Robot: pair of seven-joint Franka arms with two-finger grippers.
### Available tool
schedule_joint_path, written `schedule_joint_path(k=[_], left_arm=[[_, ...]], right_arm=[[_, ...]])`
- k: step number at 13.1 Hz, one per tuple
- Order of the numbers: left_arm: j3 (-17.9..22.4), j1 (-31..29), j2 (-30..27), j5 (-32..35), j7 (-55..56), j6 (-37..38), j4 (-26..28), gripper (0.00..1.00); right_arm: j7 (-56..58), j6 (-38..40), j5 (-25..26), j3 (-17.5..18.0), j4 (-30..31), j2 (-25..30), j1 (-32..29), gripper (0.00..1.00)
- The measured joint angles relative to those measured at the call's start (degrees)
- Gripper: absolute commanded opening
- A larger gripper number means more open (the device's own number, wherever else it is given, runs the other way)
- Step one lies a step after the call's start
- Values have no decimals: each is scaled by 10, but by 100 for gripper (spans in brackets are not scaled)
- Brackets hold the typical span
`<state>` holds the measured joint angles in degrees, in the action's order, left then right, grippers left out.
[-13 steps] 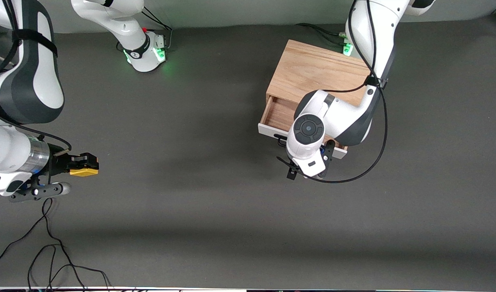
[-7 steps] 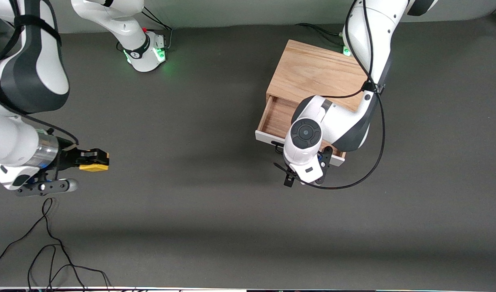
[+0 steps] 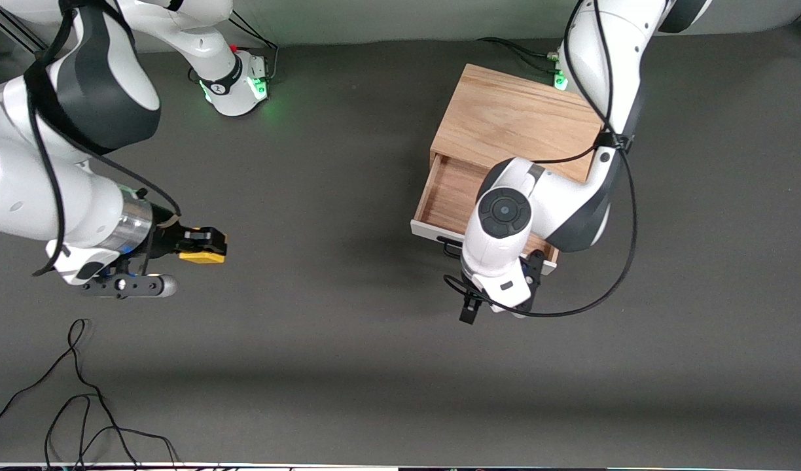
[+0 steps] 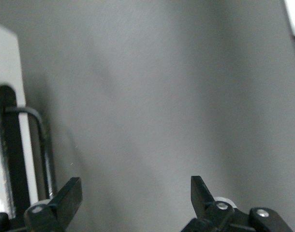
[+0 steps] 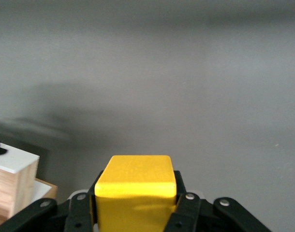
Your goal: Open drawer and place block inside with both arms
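Note:
The drawer (image 3: 447, 193) stands pulled open from the wooden cabinet (image 3: 515, 118), its light wood inside empty where it shows. Its black handle (image 3: 449, 246) shows on the white front. My left arm's wrist (image 3: 498, 261) hangs just in front of the drawer and hides its gripper there. In the left wrist view my left gripper (image 4: 133, 193) is open and empty over bare table, with the handle (image 4: 43, 145) beside one finger, apart from it. My right gripper (image 3: 207, 243) is shut on the yellow block (image 3: 201, 256), held above the table toward the right arm's end. The block also shows in the right wrist view (image 5: 135, 188).
Loose black cables (image 3: 80, 405) lie on the table near the front camera at the right arm's end. The arm bases (image 3: 240, 82) glow green along the table's back edge. A corner of the cabinet (image 5: 12, 181) shows in the right wrist view.
My right arm has carried the block toward the drawer. The drawer has come out a little farther, and my left hand has drawn back from the front, nearer the front camera.

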<state>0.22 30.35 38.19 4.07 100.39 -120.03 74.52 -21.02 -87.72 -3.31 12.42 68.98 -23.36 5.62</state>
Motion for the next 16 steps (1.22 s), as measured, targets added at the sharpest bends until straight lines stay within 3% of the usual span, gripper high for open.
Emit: schedule_joint_path(k=[3,7,12,16], left_arm=[[1,-39,-26,6,-99,52,-29,100],[1,-133,-101,-17,-340,161,-34,100],[1,-238,-163,-49,-649,288,-33,100],[1,-296,-195,-52,-847,336,-12,100]], right_arm=[[-69,-8,0,40,-5,-8,-1,0],[-191,-81,0,114,-8,-36,18,0],[-240,-167,8,118,-8,-79,120,0],[-354,-207,112,119,-42,-140,230,0]])
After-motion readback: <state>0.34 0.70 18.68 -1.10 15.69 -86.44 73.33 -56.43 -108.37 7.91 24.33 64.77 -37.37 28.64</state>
